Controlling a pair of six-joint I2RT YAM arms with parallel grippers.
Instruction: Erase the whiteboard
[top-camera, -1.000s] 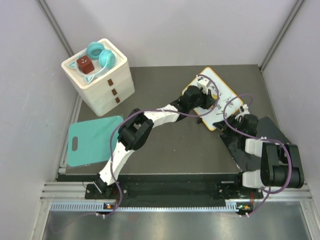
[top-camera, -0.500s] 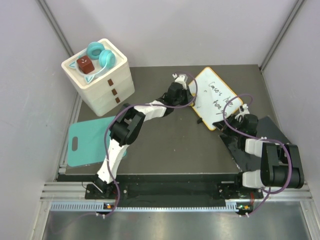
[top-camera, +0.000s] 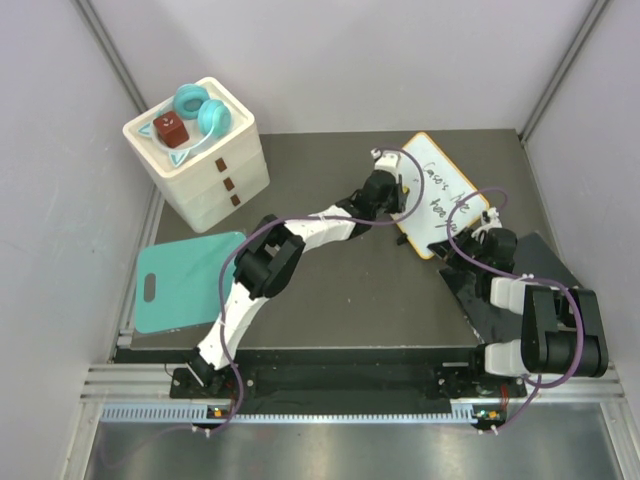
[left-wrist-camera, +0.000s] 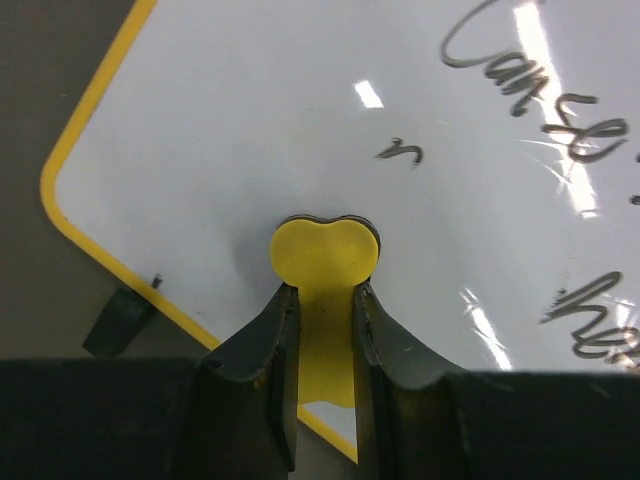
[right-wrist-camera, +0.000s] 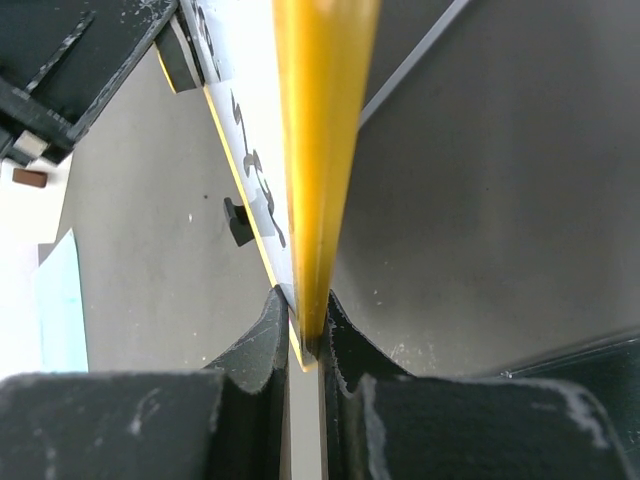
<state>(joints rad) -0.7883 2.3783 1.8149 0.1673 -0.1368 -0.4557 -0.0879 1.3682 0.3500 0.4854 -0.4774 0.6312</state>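
Left claw (left-wrist-camera: 325, 292) is clamped on a yellow eraser (left-wrist-camera: 325, 250) held against the whiteboard (left-wrist-camera: 230, 110) near a corner. The right claw (right-wrist-camera: 308, 300) pinches the board's frame at the far right of the table (top-camera: 340, 300). Wiping looks part done, and the next move calls for sweeping the eraser across the writing (left-wrist-camera: 520, 70).

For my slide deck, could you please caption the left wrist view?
Left gripper holds a yellow heart-shaped eraser on the whiteboard, with handwriting unerased to its right.
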